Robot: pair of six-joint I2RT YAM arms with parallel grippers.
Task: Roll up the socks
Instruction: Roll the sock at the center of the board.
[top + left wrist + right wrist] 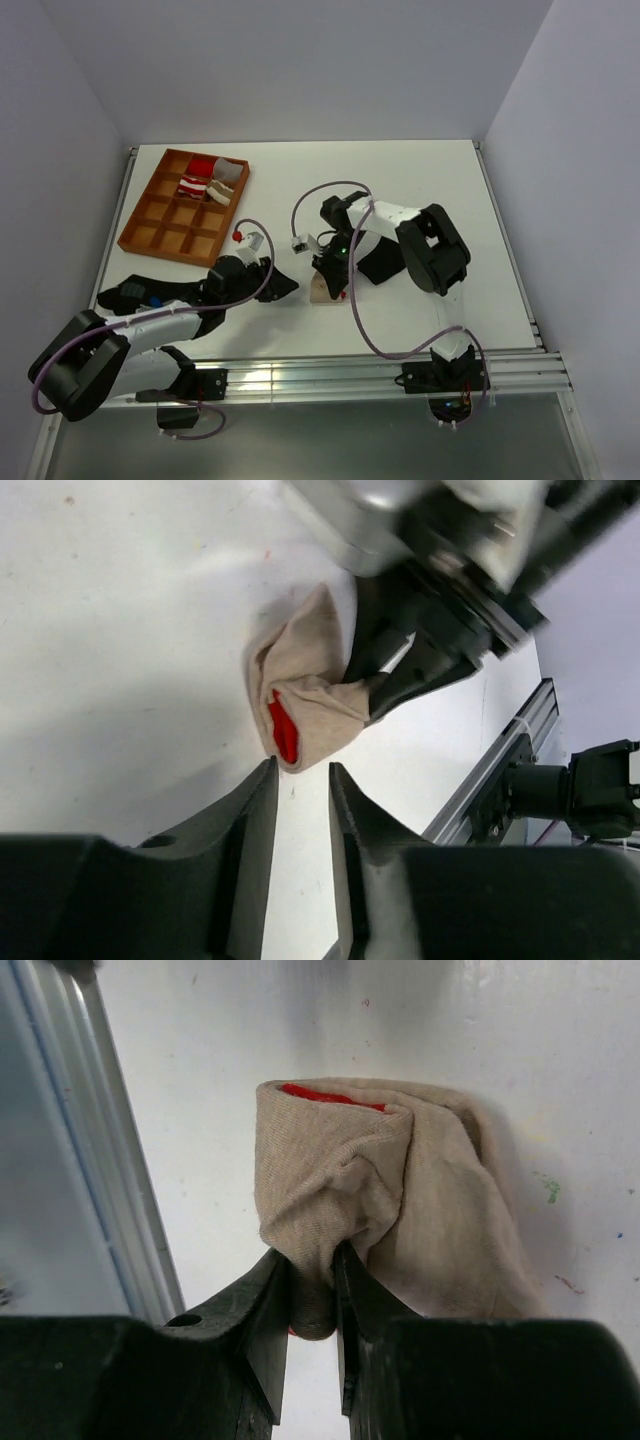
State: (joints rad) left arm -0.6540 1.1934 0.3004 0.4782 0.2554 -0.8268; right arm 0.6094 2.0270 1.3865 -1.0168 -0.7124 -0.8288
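The left arm (120, 345) and right arm (432, 250), nearest the overhead camera, reach inward over the white table (430, 180). At far left, a compartmented wooden tray (160, 215) holds rolled socks (205, 180), too small to count. The arms' dark bodies hide much of the beige sock (322, 292), which lies between them near the table's front middle. The right gripper (312, 1262) is clamped on a bunched fold of the soft knit, whose lower end is lost behind the fingers. The left gripper (302, 772) hovers just beside the sock's end, jaws a narrow slit apart, holding nothing. A red patch (330, 1093) peeks from the fold.
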